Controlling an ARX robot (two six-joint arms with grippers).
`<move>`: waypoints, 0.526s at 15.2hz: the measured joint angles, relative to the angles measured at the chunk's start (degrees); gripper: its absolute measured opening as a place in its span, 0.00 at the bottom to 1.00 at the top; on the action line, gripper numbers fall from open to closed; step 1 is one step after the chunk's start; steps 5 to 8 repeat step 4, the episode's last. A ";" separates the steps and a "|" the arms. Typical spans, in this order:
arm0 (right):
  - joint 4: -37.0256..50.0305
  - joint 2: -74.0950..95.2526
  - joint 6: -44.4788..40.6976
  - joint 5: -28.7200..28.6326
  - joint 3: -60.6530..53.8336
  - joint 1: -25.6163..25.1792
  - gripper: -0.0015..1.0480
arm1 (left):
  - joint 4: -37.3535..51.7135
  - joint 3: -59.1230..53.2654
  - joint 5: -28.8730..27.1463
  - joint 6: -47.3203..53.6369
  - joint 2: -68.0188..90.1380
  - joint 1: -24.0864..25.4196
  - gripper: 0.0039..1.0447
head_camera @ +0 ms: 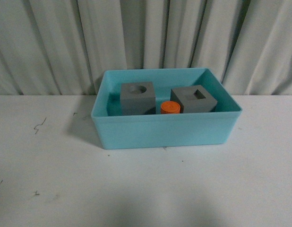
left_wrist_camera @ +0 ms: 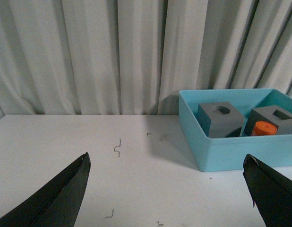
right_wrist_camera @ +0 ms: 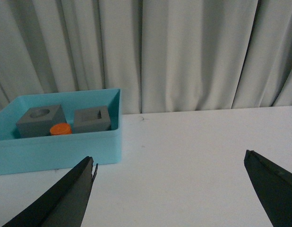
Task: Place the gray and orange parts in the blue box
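Left gripper [left_wrist_camera: 167, 189]: jaws spread wide, nothing between them, hanging over bare table [left_wrist_camera: 136, 179] well to the left of the box [left_wrist_camera: 221, 153]. Not touching anything.

Right gripper [right_wrist_camera: 169, 189]: same, jaws wide apart and empty, over bare table to the right of the box [right_wrist_camera: 56, 151]. Near jaw tip sits just in front of the box's corner in that view; can't tell if it's actually close.

Neither arm shows in the front view.

Box [head_camera: 165, 130] sits on the white table [head_camera: 136, 189], towards the back and near the curtain [head_camera: 146, 38]. All 3 parts are inside it:
- round-hole cube [head_camera: 138, 98], left side, sitting flat
- square-hole cube [head_camera: 193, 100], right side, turned at an angle to the box walls
- orange cylinder [head_camera: 170, 108], upright, between the 2 cubes, nearer the front wall. Looks to be touching or just beside the square-hole cube; can't tell which.

Few small dark scuff marks [head_camera: 39, 125] on the table left of the box.
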 joint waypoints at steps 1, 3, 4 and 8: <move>0.00 0.00 0.00 0.00 0.00 0.00 0.94 | 0.02 0.02 0.00 0.00 0.00 0.00 0.94; 0.00 0.00 0.00 0.00 0.00 0.00 0.94 | 0.02 0.00 0.00 0.00 0.00 0.00 0.94; 0.00 0.00 0.00 0.00 0.00 0.00 0.94 | 0.02 0.00 0.00 0.02 0.00 0.00 0.94; 0.00 0.00 0.00 0.00 0.00 0.00 0.94 | 0.02 0.00 0.00 0.02 0.00 0.00 0.94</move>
